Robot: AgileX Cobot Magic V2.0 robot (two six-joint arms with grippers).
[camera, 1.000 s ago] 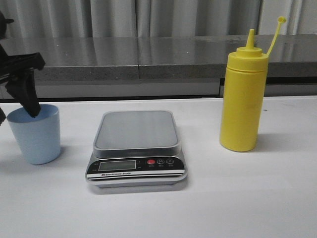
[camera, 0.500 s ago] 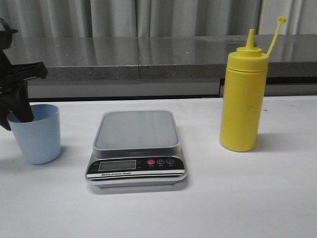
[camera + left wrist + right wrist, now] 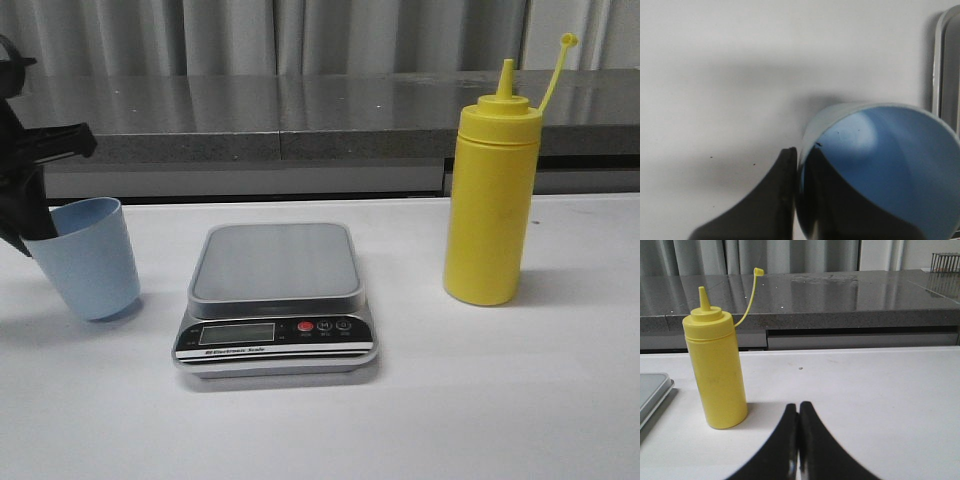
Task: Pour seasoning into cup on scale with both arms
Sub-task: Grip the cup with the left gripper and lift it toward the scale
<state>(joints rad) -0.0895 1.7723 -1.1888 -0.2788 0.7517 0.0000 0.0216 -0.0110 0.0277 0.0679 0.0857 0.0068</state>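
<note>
White tabletop runs under everything, with a grey stone counter and curtains behind. Your left gripper [image 3: 30, 215] at the left edge pinches the pale blue cup [image 3: 92, 258] by its rim, one finger inside; half a second ago the cup stood upright, now it tilts, mouth toward upper left, base swinging toward the scale [image 3: 276, 298], so the lift looks begun. Your right gripper [image 3: 799, 415] sits pressed together, short of the yellow squeeze bottle [image 3: 491, 192], standing upright at right, nozzle up.
</note>
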